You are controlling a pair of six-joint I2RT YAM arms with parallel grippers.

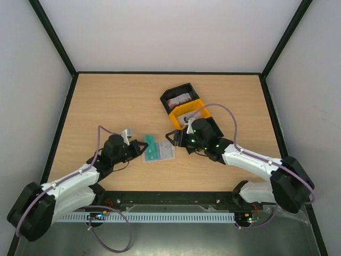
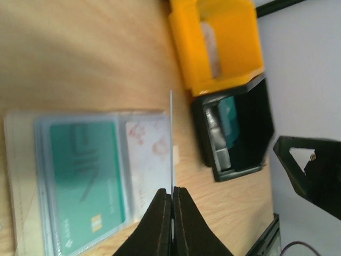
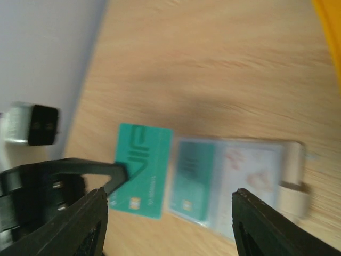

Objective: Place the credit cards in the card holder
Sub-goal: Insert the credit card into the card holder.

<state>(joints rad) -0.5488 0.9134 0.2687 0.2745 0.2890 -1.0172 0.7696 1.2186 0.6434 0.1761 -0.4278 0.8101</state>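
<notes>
Holds one teal credit card (image 3: 141,170) pinched by its edge in the left pincer (image 2: 171,213), with tips pressed together on it (from that wrist, a mere thin line seen edge-on). Carries it low and nearly flat over the worktop (image 1: 106,106), just ahead of the tips and beside the near end of the card holder (image 2: 18,170), apparently to slide it in sideways rather than drop it from above.

Leaves the holder flat on the wood, just beyond the held card, between the two pincers. Already shows a teal card (image 2: 82,176) and a whitish red-marked card (image 2: 149,149) under its clear face.

Spreads the right pincer (image 3: 169,208) wide, gripping nothing, poised near the holder's far end, probably ready to pin it against the push.

Further out, past the right pincer, finds the black-and-yellow tray (image 2: 186,58) with more cards inside.

Nothing between held card and holder; risks only the light holder skidding, or the stowed cards blocking the slot.
</notes>
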